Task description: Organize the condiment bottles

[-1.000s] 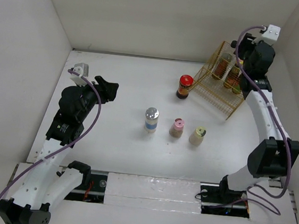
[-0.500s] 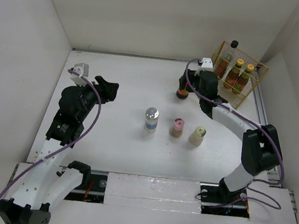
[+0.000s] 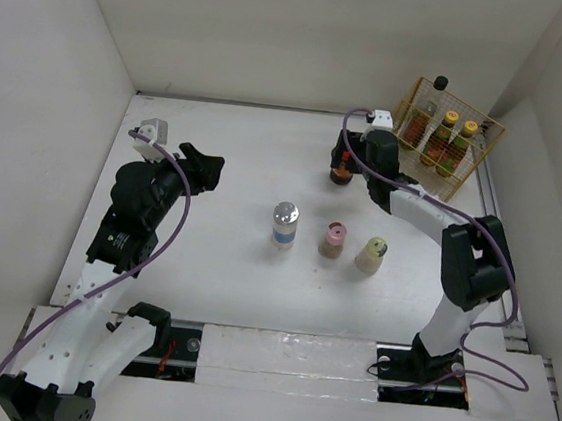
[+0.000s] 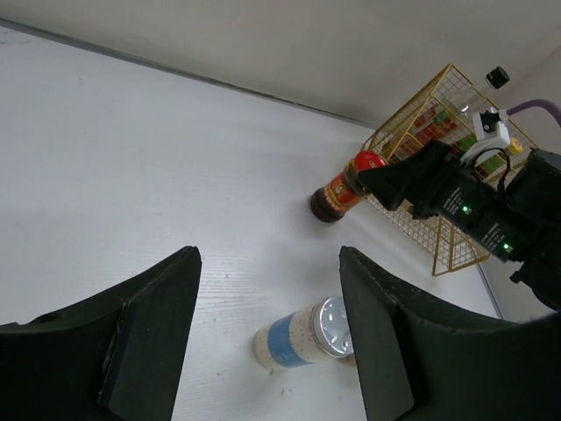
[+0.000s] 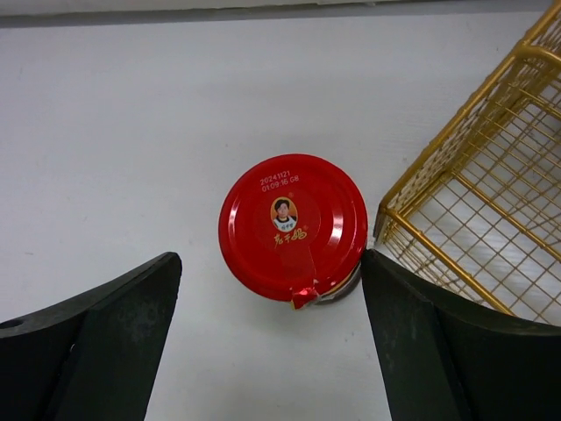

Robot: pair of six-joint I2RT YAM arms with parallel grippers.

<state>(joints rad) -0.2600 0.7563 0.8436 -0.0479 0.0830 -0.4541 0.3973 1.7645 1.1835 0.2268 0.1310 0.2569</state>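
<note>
The red-capped glass jar of dark sauce stood upright on the white desk, toward the far right and just beside the near-left corner of the yellow wire basket. In the right wrist view the jar's round red lid sat between the 2 black fingers. The right jaws were spread wide, with a visible gap only on the left of the lid, and they gripped nothing. The right arm reached across from the right side of the desk and ended over the jar.

The basket stood upright in the far right corner of the desk. It held 3 bottles side by side: 1 with a black cap and 2 with yellow caps.

3 more bottles stood in a loose row near the middle of the desk, apart from one another: a silver-capped bottle with a blue label on the left, a pink-capped bottle in the middle and a cream-capped bottle on the right.

The left arm was over the left side of the desk, well apart from all the bottles. The left jaws were parted and held nothing. The left wrist view looked between the 2 fingers toward the silver-capped bottle and the red-capped jar.
</note>
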